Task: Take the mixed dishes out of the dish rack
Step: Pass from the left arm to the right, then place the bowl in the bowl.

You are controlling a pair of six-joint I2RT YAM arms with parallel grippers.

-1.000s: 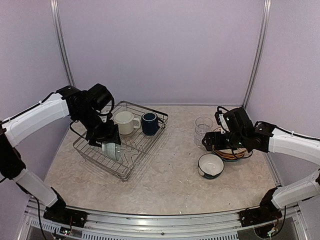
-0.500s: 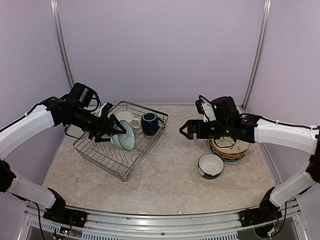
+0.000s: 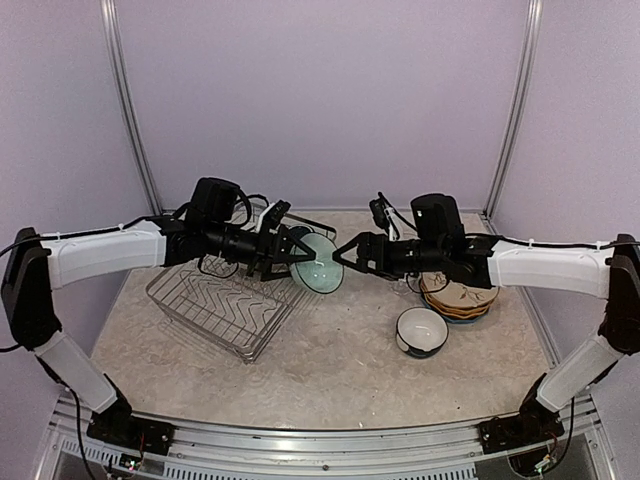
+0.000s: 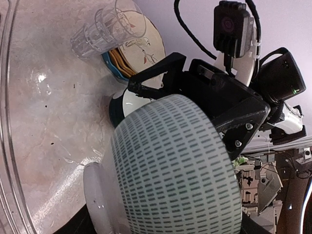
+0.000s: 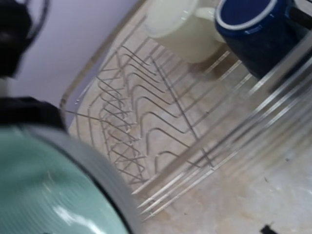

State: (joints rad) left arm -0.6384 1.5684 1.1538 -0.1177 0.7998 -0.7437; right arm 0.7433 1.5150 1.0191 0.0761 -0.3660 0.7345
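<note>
The teal bowl [image 3: 318, 263] has been lifted out of the dish rack [image 3: 215, 305] and is held mid-frame by the left gripper [image 3: 292, 252]. The right gripper [image 3: 347, 256] is opened wide just beside it, so a hand-over seems near.

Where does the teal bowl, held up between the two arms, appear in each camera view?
Top view: teal bowl at the centre, in the air between the arms, right of the dish rack.
Left wrist view: lower middle, large, patterned outside toward the camera.
Right wrist view: lower left corner, pale inside showing.
Shared landmarks: the dish rack links top and right wrist views; the stack of plates links top and left wrist views.
</note>
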